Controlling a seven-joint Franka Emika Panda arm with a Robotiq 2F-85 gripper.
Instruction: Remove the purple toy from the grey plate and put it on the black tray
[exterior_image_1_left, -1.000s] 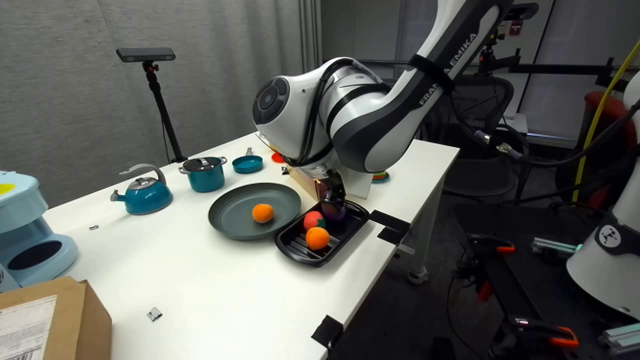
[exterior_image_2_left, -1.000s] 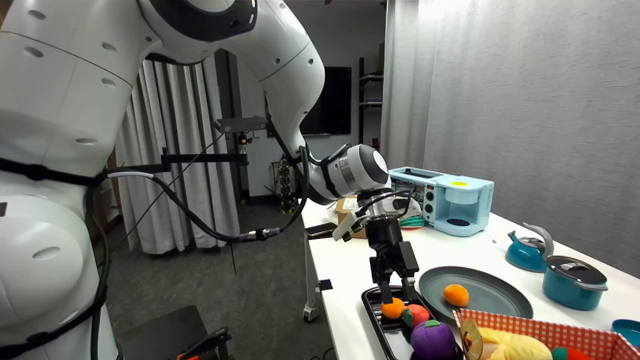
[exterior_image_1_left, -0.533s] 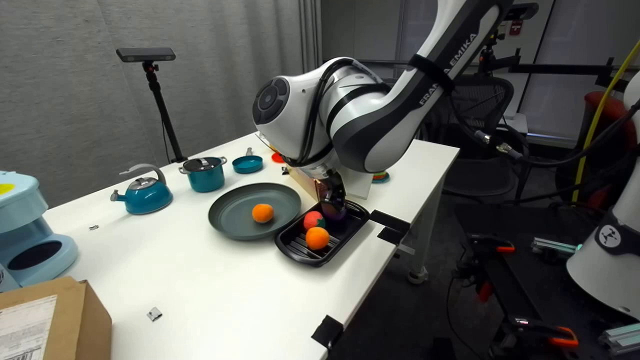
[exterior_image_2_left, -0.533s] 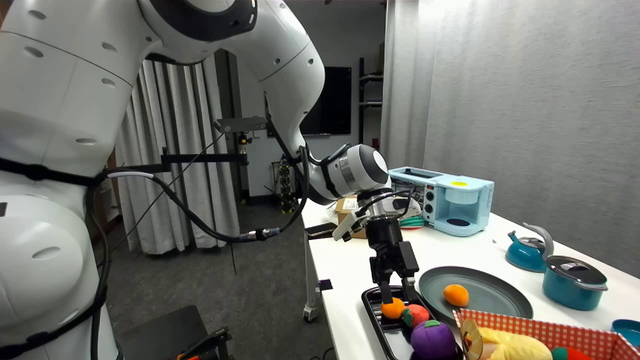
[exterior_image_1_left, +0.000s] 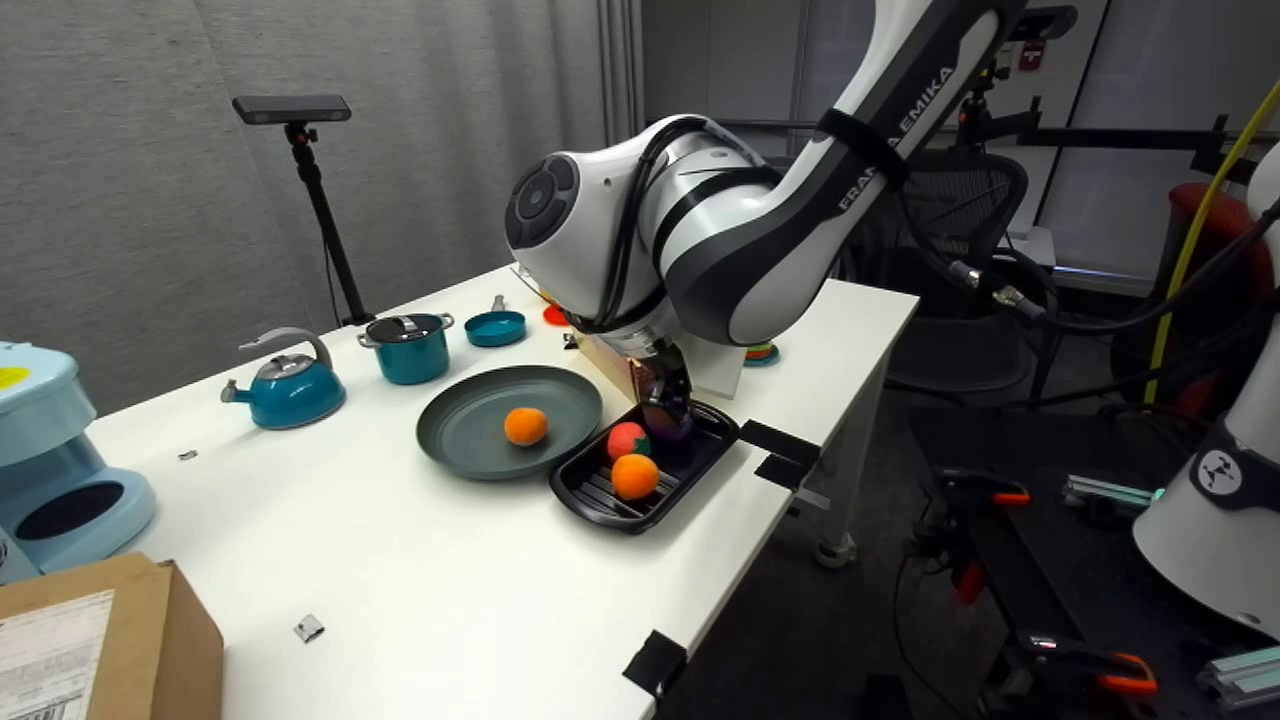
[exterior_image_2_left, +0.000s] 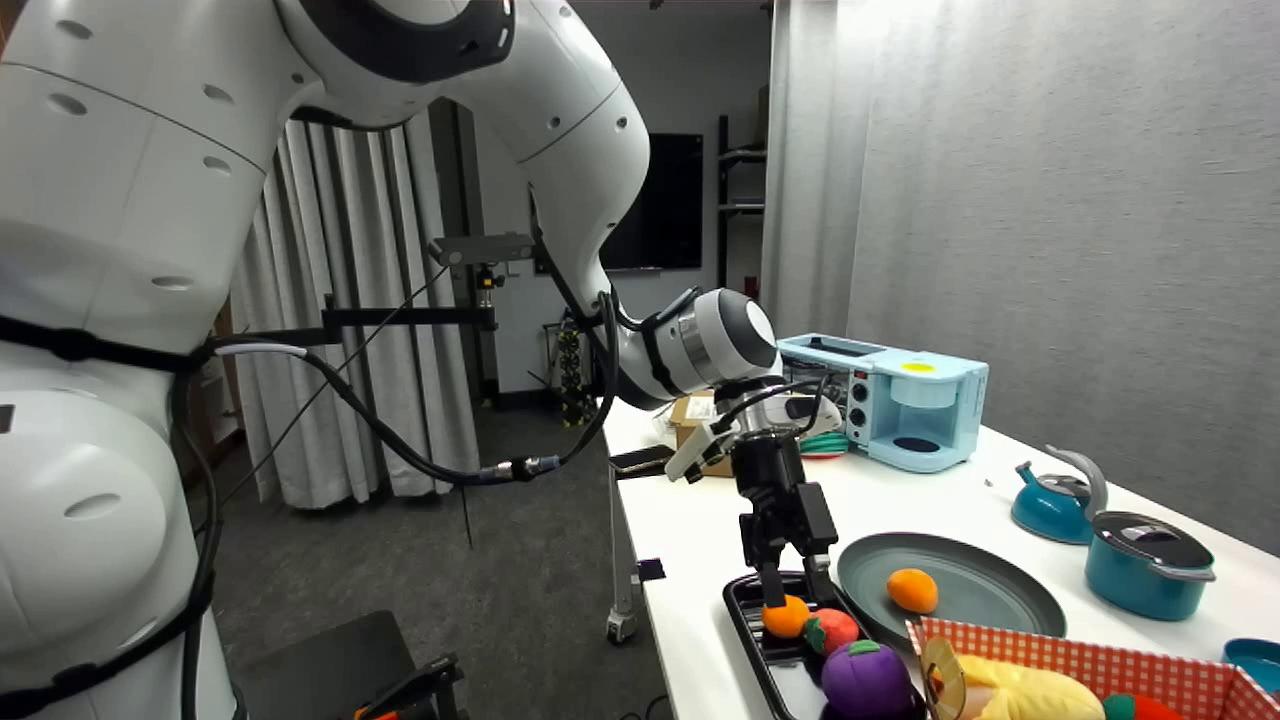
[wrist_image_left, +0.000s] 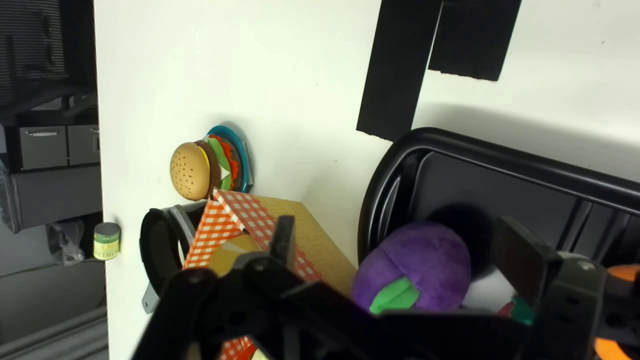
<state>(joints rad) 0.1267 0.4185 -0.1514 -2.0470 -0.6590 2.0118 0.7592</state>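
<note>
"Purple plush toy (wrist_image_left: 420, 260): where did it sit?"

"In the black tray (wrist_image_left: 500, 156), near the long edge of the surface (exterior_image_1_left: 400, 560) that the arm (exterior_image_1_left: 820, 200) reached across. The grey plate (exterior_image_1_left: 465, 415) held an orange ball (exterior_image_1_left: 525, 427)."

"And the end effector (exterior_image_2_left: 798, 592)?"

"Spread wide over the tray, pinching nothing. I judged the placing done; the next move called for a straight lift, jaws apart, so as not to drag the toy."

"Surface and room?"

"A second orange ball (exterior_image_1_left: 635, 477) and a red toy fruit (exterior_image_1_left: 625, 438) shared the tray. A teal kettle (exterior_image_1_left: 297, 400) and lidded pot (exterior_image_1_left: 415, 358) stood toward the opposite edge, by a grey curtain (exterior_image_1_left: 150, 250); a black mesh chair (exterior_image_1_left: 978, 198), past one corner."
</note>
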